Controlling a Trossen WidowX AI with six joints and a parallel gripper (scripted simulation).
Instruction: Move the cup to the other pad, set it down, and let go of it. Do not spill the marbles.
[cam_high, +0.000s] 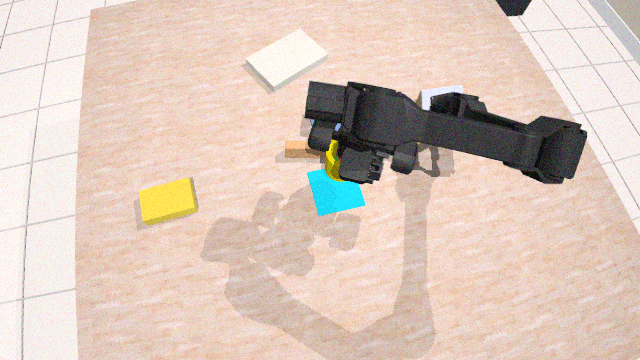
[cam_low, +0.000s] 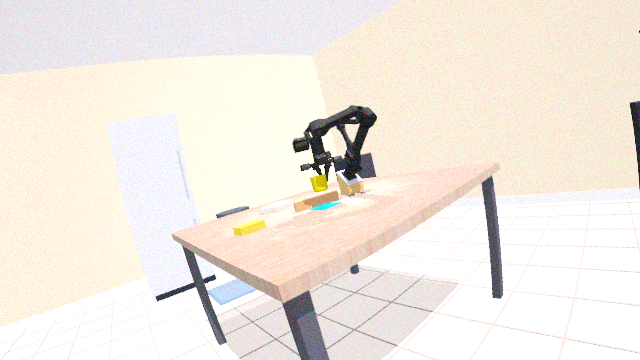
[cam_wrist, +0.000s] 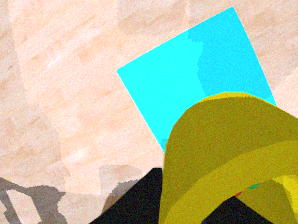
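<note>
Spanning the wooden table (cam_high: 450, 280) from the right of the top view, the arm is carrying its load toward frame centre. The cyan pad (cam_high: 336, 192) is lying just below and ahead. The gripper (cam_high: 345, 162), jaws nearly closed, is clamping the yellow cup (cam_high: 331, 162), held aloft over the pad's upper edge; the marbles are scarcely showing.

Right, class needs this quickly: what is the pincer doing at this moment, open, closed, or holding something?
Pincer: closed on the yellow cup, held in the air above the table.
</note>
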